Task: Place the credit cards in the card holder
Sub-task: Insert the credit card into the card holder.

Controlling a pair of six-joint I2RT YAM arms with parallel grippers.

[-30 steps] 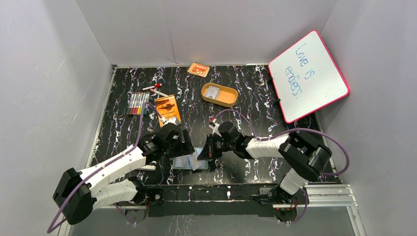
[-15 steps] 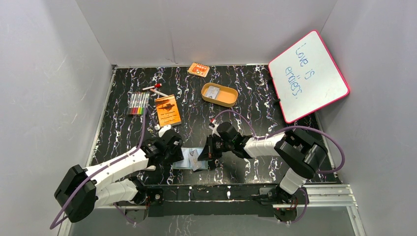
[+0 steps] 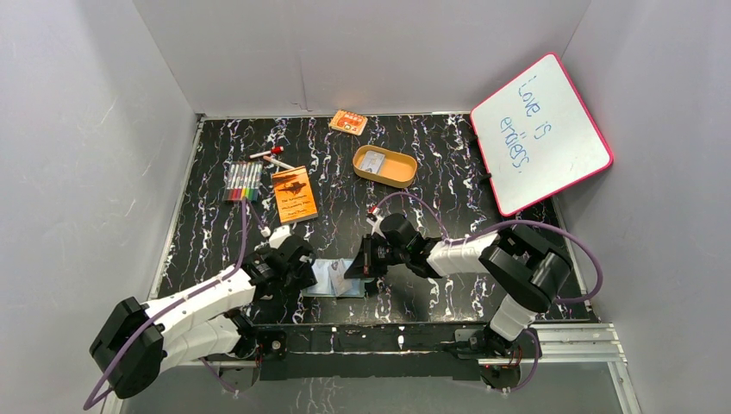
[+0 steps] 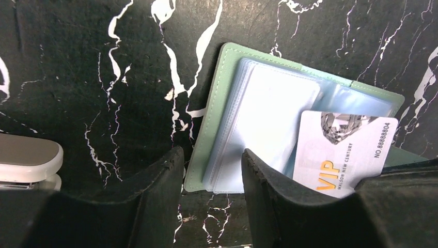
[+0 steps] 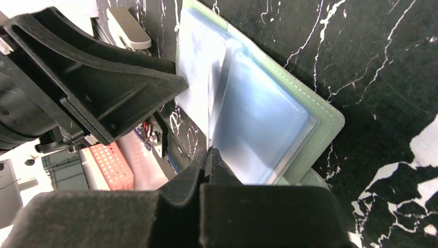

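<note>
Our left gripper (image 4: 210, 157) has swung in from the orange booklet (image 3: 294, 193) and narrowed. Its jaws now stand apart astride a corner of the card holder (image 4: 219, 98), which lies open by the bench's (image 4: 77, 77) near edge, so we judge the holder not yet steadied for insertion. Our right gripper (image 5: 208, 155), jaws together, pinches a stiff, glossy credit card (image 4: 345, 147) over the limp clear pockets (image 4: 274, 108) inside the stitched sage-green cover.
</note>
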